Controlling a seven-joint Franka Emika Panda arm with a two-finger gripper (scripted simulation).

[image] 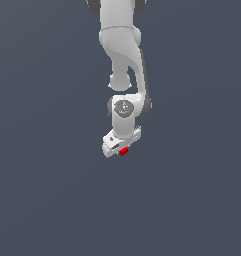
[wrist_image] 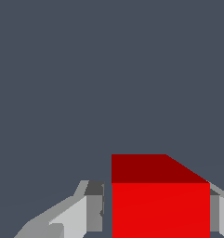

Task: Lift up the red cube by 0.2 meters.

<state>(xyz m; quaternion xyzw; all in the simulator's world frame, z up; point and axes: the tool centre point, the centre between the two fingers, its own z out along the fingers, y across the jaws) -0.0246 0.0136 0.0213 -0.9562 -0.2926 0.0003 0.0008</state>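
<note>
white robot hand (image: 119, 148) is around the tiny bright red cube (wrist_image: 160, 204), fingers (wrist_image: 92, 209) close by both its sides, over the plain grey worktop (image: 42, 190).

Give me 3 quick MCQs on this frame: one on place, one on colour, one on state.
1. Where is the cube?
A. between the fingers
B. far off from the arm
C. on top of the arm

2. What colour is the cube?
A. blue
B. red
C. green

3. How do the fingers stand by the cube?
A. spread wide, well clear of it
B. one on each side, close by it
C. both on one side

Key: 1 A, the wrist view shows a finger on each side of it. 2 B, bright red in both views. 3 B, one finger meets the cube's edge and the other shows a thin gap.
</note>
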